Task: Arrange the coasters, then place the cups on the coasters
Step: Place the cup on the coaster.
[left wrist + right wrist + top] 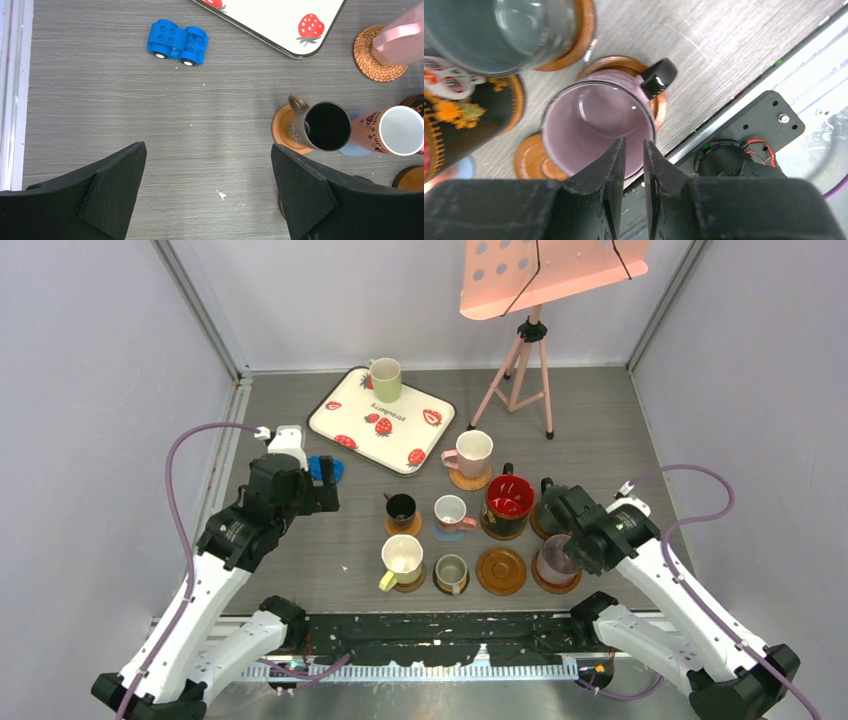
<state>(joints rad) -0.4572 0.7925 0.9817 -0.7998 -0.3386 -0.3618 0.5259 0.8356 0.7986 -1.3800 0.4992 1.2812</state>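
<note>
My right tool (633,146) straddles the mauve cup's (594,117) near rim, fingers a sliver apart; gripping or not, I cannot tell. The cup sits on its brown coaster (531,161). I'd spread wider, then lift straight up. My left tool (207,150) hangs wide apart.

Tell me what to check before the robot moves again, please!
1. Mauve mug sitting on its coaster: ok.
2. Right jaws loose on its rim: cannot tell.
3. Left jaws open, holding nothing: ok.
4. Every coaster has a cup: not ok, one brown coaster is bare.
5. Yellow-green mug on a coaster: not ok, it stands on the strawberry tray.
</note>
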